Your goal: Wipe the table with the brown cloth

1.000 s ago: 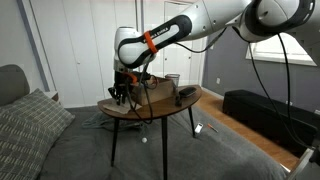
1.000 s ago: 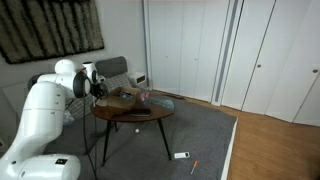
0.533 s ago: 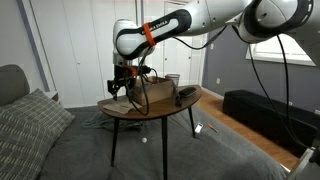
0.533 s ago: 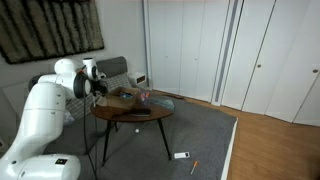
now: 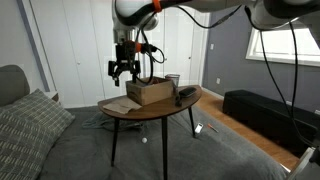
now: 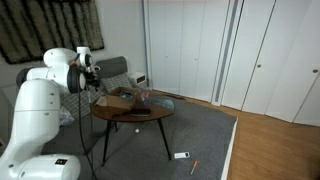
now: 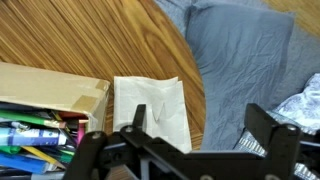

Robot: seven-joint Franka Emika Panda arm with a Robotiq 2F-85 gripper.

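Note:
The brown cloth point(image 5: 118, 103) lies flat on the near left part of the table point(image 5: 165, 108), beside a cardboard box point(image 5: 147, 91). My gripper point(image 5: 122, 76) hangs open well above the cloth, holding nothing. In the wrist view the cloth point(image 7: 150, 108) looks pale and creased on the dark wooden tabletop point(image 7: 100, 35), close to the table's rounded edge. My open gripper point(image 7: 200, 135) frames it, one finger point(image 7: 135, 125) over the cloth and the other over grey fabric beyond the edge. The gripper point(image 6: 93, 75) also shows above the table point(image 6: 140, 113).
The cardboard box point(image 7: 45, 88) holds pens and markers. A dark object point(image 5: 186, 95) sits at the table's right end. A grey sofa with a plaid pillow point(image 5: 30, 122) stands left of the table, a dark bench point(image 5: 258, 108) to the right. Small items point(image 6: 181, 155) lie on the carpet.
The gripper has opened, let go of the cloth and risen from the tabletop to well above it. The cloth stays flat on the table.

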